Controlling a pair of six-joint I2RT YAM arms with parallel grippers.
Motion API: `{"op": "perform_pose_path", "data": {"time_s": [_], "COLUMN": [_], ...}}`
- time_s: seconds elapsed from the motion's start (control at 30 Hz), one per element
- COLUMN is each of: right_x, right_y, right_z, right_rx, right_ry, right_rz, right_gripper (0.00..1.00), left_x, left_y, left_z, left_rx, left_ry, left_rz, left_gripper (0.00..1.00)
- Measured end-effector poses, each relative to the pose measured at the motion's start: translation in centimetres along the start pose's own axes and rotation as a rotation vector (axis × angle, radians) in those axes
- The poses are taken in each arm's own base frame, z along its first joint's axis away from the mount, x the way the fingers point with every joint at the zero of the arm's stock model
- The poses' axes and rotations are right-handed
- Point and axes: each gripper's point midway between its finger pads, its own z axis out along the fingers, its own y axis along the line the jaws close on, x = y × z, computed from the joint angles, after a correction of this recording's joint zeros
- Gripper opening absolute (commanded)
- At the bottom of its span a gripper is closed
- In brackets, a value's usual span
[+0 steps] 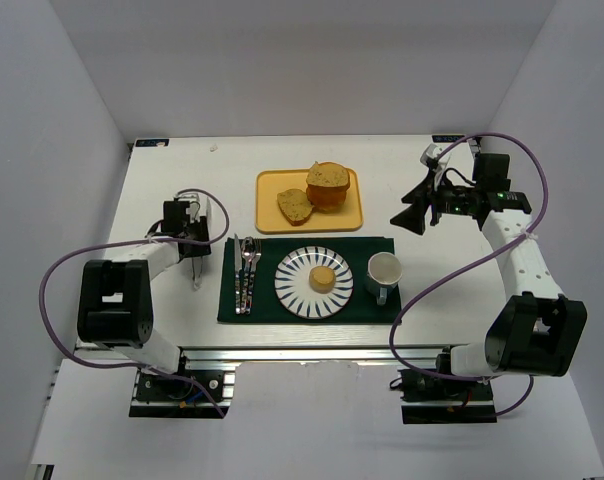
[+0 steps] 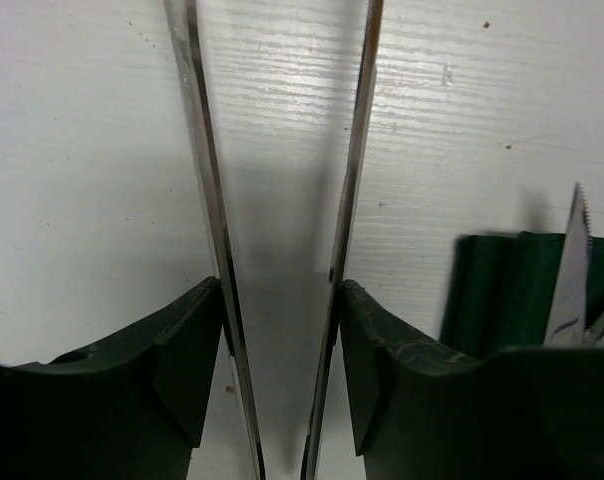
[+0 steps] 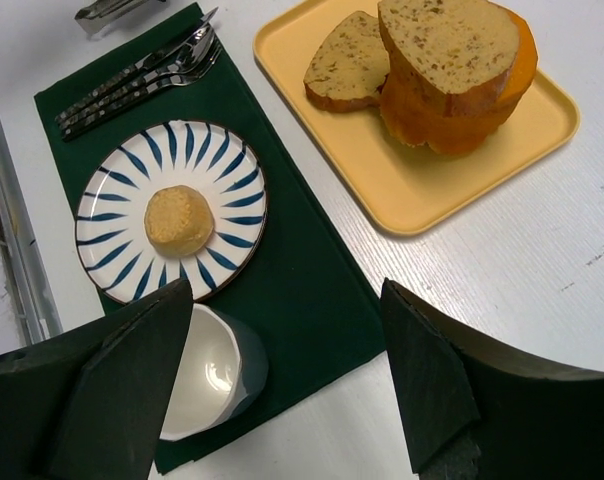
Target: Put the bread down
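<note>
The bread (image 1: 323,279), a small round golden-tan slice, lies in the middle of the blue-striped white plate (image 1: 292,292) on the green placemat (image 1: 362,303). It also shows in the right wrist view (image 3: 179,220), on the same plate (image 3: 112,185). My right gripper (image 1: 414,218) hangs open and empty above the table, right of the tray, with its jaws wide apart (image 3: 287,300). My left gripper (image 1: 189,233) is left of the placemat, low over the table. Its fingers (image 2: 280,300) press on the two arms of metal tongs (image 2: 347,200).
A yellow tray (image 1: 272,215) at the back holds an orange-crusted loaf chunk (image 1: 329,185) and a speckled slice (image 1: 294,205). A white mug (image 1: 383,271) stands right of the plate. Cutlery (image 1: 244,270) lies on the placemat's left side, close to the left gripper.
</note>
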Motion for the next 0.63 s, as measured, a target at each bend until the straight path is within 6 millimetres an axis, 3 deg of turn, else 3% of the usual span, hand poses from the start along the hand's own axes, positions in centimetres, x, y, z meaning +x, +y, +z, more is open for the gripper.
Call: {"op": "perform_pose_path", "data": {"time_s": [0.17,0.23,0.33,0.47,0.63], "right_x": [0.7,1.3,1.9,2.1,2.4], "right_y": [-0.1,-0.4,-1.0,-2.6,-4.8], "right_z": [0.0,0.0,-0.1,-0.4,-1.0], "right_rx": [0.021,0.042,0.086,0.192,0.331], "right_ry": [0.022,0.035,0.059,0.08,0.097], "right_rz": [0.033,0.06,0.11,0.177,0.247], "right_gripper": [0.89,0.89,0.89,0.89,0.89], "left_x": [0.8,0.9,0.6,-1.5,-4.7], "left_y": [0.3,0.6,1.2,1.2,-0.2], "left_z": [0.5,0.4,-0.6,-3.7,-9.5], "left_rx": [0.008,0.008,-0.001,0.018,0.112], "left_ry": [0.013,0.011,-0.02,-0.14,-0.339], "left_rz": [0.008,-0.002,-0.044,-0.104,-0.179], "left_gripper": [0.7,0.94,0.98,0.98,0.98]}}
